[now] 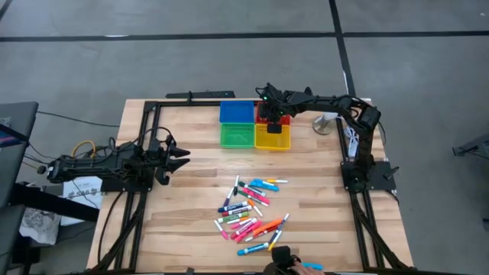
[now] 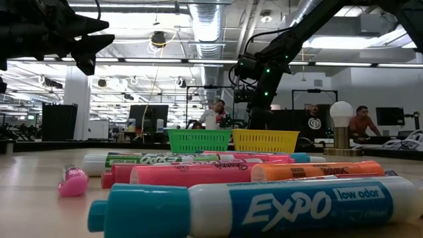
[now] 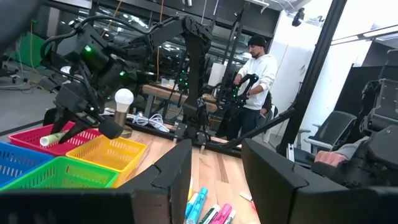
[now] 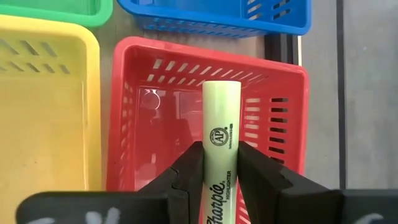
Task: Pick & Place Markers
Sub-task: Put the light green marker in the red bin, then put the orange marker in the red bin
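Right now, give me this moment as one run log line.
right tool: shut on yellow highlighter, over red tray | left tool: waiting, empty, left of table | marker pile: on table

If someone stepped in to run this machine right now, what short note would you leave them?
Right hand: shut on a pale yellow-green Sharpie highlighter, held over the red plastic mesh basket; not released yet.
Left hand: open, empty, waiting above the wooden table's left side.
Pile of coloured marker pens: lying loose near the table's front edge.
Done: the red basket and the yellow plastic basket look empty as far as they show, so little is sorted.
Left: drop this highlighter, then move the pile.
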You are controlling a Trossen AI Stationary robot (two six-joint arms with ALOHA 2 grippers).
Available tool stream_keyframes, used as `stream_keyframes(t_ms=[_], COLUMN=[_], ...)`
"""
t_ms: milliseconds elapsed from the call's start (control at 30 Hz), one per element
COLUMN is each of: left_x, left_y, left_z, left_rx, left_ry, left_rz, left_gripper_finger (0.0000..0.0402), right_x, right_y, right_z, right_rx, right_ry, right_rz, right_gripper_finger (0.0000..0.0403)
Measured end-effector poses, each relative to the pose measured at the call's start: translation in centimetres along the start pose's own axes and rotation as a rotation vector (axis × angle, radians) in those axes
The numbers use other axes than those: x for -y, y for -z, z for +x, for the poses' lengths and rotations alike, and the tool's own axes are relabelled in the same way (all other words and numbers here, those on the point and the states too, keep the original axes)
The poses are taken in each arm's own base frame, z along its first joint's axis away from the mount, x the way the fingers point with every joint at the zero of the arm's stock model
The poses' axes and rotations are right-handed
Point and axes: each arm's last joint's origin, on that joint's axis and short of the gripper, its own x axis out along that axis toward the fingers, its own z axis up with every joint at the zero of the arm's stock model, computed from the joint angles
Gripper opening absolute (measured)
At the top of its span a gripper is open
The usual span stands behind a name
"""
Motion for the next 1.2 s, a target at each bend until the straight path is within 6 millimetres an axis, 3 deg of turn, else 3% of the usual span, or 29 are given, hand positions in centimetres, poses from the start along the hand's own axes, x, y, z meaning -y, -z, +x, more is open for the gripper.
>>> stream_keyframes(t_ms=[533,733,933,1200], left_x=[0.0,0.0,0.0,0.0], left_y=[0.0,0.0,-0.1,-0.1], left_z=[0.0,0.0,0.0,0.0], left_rx=[0.001,0.001,0.005,0.007], left_ry=[0.000,0.000,0.002,0.002], left_rz=[0.000,0.000,0.000,0.000], left_gripper_finger=[0.0141,0.0141,0.0141,0.0141], right_x=[0.0,-0.1,-0.2,-0.4], right_y=[0.0,-0.1,-0.7,-3.3], right_z=[0.0,-0.1,-0.2,-1.9], right_rx=[-0.001,-0.003,-0.044,-0.075], right_ry=[0.004,0.006,0.119,0.273], right_rz=[0.000,-0.003,-0.062,-0.132], right_gripper_finger=[0.0085,0.0134,0.0190,0.0207])
